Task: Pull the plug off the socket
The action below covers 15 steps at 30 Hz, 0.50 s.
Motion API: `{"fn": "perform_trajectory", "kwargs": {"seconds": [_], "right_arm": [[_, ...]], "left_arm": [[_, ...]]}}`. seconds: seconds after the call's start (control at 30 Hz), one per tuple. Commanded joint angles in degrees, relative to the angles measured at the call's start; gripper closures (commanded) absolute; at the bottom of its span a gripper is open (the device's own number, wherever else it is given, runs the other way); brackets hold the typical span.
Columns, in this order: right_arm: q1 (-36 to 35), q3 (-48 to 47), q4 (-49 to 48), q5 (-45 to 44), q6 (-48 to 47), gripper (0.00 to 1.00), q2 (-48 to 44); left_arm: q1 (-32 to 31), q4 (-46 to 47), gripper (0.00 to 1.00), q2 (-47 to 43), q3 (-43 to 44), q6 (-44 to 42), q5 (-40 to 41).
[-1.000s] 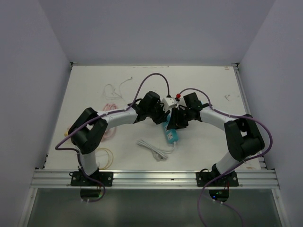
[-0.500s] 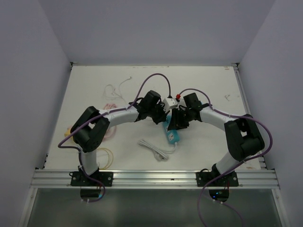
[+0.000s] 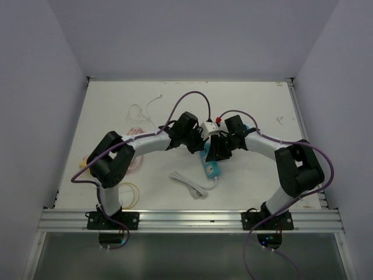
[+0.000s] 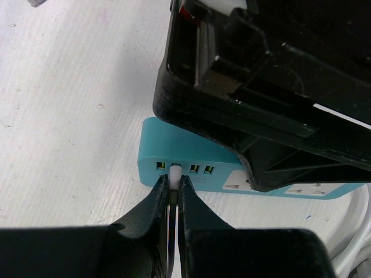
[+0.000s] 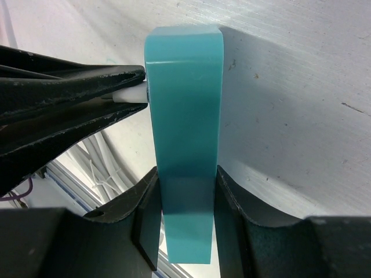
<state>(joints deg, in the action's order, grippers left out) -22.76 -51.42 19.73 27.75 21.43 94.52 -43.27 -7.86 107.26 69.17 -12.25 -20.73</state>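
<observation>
left wrist view: left gripper (image 4: 173,194) pinched tight on the small white plug (image 4: 173,171), which sits plugged into the teal socket strip (image 4: 179,147). right gripper (image 5: 186,191), part-open, clamps the strip's sides on the white table (image 4: 69,104).

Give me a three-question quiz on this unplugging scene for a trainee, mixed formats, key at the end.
1. True or false: the left gripper is shut on the white plug.
2. What does the right gripper clamp? A. the teal power strip B. the white plug C. nothing
3. Fill in: in the left wrist view, the plug sits in the ___ of four small ports, counting from the left.
Key: 1 true; 2 A; 3 second.
</observation>
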Motion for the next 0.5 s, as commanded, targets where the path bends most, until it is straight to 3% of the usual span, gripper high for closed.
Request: {"fn": "perform_trajectory", "kwargs": {"seconds": [0.0,0.47], "right_arm": [[1.4,0.4,3.6,-12.0,1.9,1.0,3.0],[1.8,-0.1,7.9,-20.1,2.6,1.0,4.6]], "left_arm": [[-0.2,-2.2,1.0,-5.1,-0.5,-0.6,-1.2],[-0.2,-2.9,1.0,-8.9,-2.3,-0.8,0.8]]}}
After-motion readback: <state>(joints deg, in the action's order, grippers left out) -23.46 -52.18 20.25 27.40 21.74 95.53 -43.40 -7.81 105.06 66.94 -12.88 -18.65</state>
